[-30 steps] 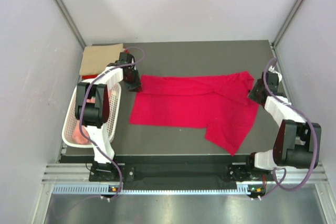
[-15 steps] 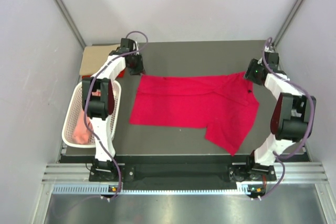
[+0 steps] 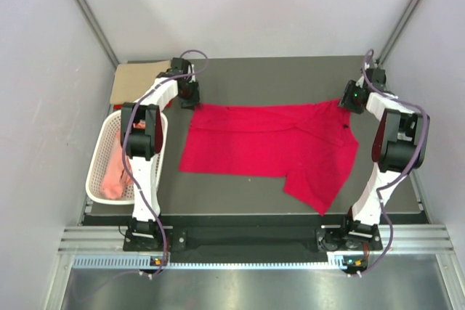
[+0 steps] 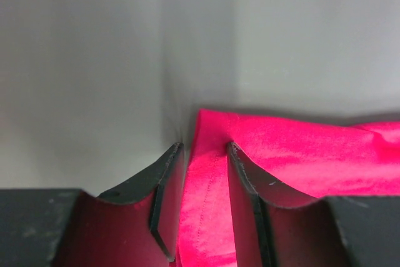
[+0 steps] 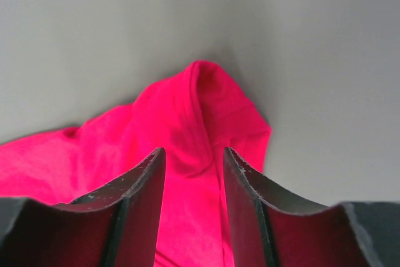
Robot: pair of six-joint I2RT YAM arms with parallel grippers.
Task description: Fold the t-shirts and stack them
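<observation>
While 2 open grippers close in on its far corners, red shirt (image 3: 269, 147) lies spread across table (image 3: 240, 70) | left gripper (image 4: 201, 167): jaws part open around far-left corner | right gripper (image 5: 194, 167): jaws still open over far-right corner | risk: only thin edges to be held, so uneven pull could slip 1 corner and skew the fold | risk: near-right flap could bunch underneath

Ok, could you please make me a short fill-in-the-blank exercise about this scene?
1. The shirt spread on the table is ____.
2. The basket stands at the table's ____ edge.
3. The folded shirt beyond the basket is ____.
Missing words: red, left, tan.
</observation>
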